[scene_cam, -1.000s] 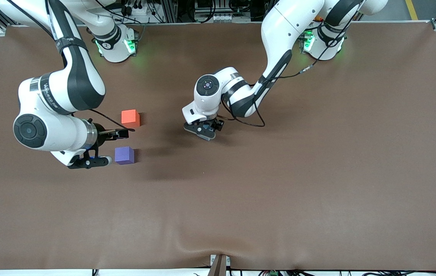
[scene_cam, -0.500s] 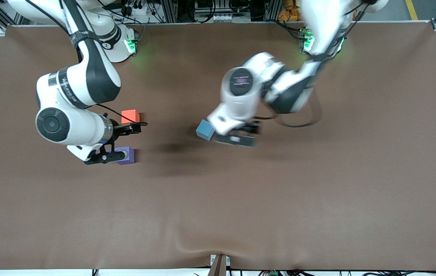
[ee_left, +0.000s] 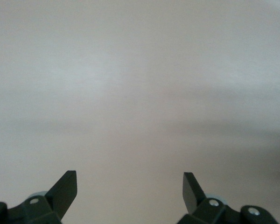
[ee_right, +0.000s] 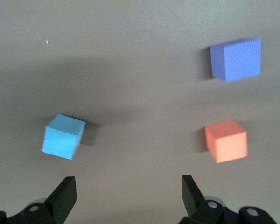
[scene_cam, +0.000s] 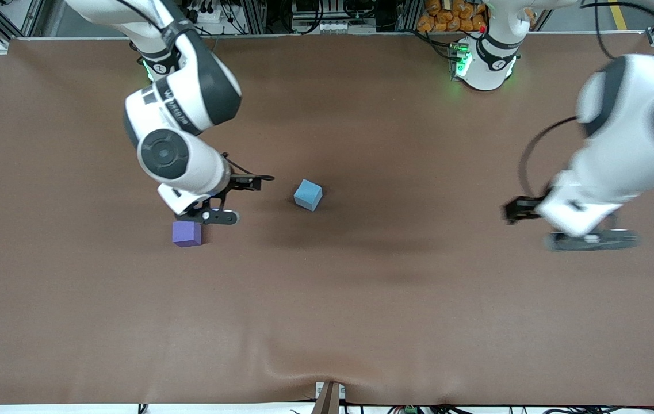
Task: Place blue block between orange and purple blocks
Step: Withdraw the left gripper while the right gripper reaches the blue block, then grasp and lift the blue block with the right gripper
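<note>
Blue block: now free on the tabletop, set down mid-table and well apart from the pair, so your placement is unfinished.
Left gripper: jaws released, empty, swung away to its own end.
Right gripper: jaws spread, empty, moved in over the ground between purple block and blue.
Orange block: seen only by the right wrist, beside purple.
</note>
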Robot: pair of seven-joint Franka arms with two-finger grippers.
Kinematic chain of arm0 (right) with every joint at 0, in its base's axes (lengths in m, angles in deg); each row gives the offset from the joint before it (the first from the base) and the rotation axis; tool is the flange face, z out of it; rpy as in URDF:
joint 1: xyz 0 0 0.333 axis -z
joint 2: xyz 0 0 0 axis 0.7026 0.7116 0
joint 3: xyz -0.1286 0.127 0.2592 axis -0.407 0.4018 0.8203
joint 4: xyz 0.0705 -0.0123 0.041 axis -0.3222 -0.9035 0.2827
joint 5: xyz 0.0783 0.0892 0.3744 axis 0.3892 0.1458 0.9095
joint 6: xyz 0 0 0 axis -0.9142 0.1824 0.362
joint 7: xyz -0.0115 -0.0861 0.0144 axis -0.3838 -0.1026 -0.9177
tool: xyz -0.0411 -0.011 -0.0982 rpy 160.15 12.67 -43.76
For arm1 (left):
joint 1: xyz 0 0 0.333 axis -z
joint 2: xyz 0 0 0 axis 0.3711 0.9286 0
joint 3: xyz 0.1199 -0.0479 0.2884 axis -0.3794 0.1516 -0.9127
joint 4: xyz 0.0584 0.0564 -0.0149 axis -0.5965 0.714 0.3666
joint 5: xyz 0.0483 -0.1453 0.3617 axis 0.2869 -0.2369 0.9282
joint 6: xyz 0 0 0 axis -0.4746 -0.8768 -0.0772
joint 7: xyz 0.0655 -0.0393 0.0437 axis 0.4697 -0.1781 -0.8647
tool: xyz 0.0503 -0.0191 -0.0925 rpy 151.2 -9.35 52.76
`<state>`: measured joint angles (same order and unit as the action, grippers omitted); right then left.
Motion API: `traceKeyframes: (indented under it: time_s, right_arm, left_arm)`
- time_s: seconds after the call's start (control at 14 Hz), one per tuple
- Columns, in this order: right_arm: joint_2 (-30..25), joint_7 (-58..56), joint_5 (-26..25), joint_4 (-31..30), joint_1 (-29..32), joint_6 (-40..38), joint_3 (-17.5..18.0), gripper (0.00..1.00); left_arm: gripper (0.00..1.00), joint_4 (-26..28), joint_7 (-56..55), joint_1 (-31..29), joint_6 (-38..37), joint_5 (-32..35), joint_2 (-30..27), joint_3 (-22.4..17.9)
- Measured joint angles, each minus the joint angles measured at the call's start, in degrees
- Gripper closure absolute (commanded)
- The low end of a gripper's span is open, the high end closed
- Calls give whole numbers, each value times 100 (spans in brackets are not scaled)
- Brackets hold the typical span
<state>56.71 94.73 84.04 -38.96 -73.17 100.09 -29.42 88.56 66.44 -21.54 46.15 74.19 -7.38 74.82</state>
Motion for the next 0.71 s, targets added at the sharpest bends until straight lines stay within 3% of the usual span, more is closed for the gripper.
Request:
traceKeyframes:
  time_s: [0.29,0.71]
  right_arm:
    - [110,1479,3,-102,-541,456,7,0]
    - [697,2330,3,-168,-1111,1317,4,0]
  left_arm:
    - [0,147,383,-569,-188,-5,-423,26]
    - [0,725,492,-831,-264,-339,-1152,44]
